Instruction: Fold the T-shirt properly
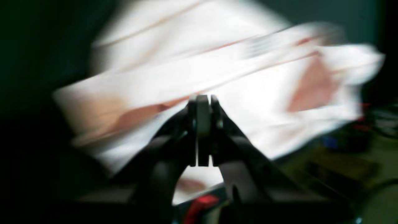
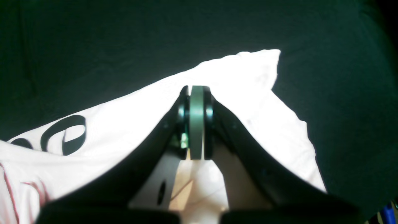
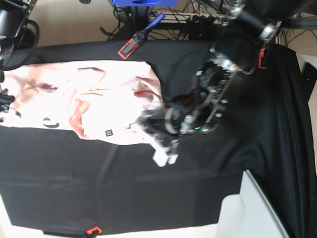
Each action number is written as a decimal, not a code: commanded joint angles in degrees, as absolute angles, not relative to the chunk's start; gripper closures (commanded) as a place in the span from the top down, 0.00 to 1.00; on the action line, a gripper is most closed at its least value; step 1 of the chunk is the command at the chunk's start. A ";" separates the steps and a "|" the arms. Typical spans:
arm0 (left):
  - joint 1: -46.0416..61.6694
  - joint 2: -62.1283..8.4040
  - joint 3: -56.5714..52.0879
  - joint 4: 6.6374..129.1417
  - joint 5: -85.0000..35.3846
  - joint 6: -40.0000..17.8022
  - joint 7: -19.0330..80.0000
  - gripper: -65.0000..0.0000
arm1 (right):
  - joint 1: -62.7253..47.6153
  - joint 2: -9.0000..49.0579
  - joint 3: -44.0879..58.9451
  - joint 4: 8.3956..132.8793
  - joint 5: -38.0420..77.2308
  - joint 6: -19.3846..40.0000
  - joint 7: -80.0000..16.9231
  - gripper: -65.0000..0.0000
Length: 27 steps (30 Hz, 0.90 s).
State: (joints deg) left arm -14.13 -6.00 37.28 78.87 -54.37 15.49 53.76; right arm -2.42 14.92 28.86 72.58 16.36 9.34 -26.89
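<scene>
The T-shirt [image 3: 94, 101], pale pink w/ dark lettering, is spread wrinkled over the black table cloth [image 3: 148, 188], on the base view's left half. The left gripper [image 1: 203, 101] is seen w/ jaws shut above blurred shirt fabric; no pinched cloth can be made out. The right gripper [image 2: 196, 90] is likewise closed, over a shirt corner; a grip can't be told.

I can't read any full word from here. The T-shirt [image 2: 236, 93] carries dark printed lettering [image 2: 63, 134], but only one rounded shape, like an "e" or "o", and part of another show at its edge. Small dark marks [image 3: 108, 132] on it in the base view are too tiny to read.
</scene>
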 commanded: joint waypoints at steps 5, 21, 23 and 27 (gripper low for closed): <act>-17.27 -3.56 37.23 74.42 -54.02 16.13 54.11 0.00 | -1.89 15.96 29.14 73.54 16.75 9.45 -25.63 0.00; -19.91 7.08 48.66 49.19 -38.55 15.69 50.07 0.00 | -2.07 15.87 29.05 73.54 16.75 9.45 -25.80 0.00; -20.00 5.67 48.22 44.53 -38.55 15.69 49.89 0.00 | -2.07 15.87 29.05 73.54 16.75 9.45 -25.80 0.00; -20.79 1.54 48.13 40.57 -38.55 15.69 47.78 0.00 | -1.98 15.87 29.14 73.54 16.92 9.45 -25.89 0.00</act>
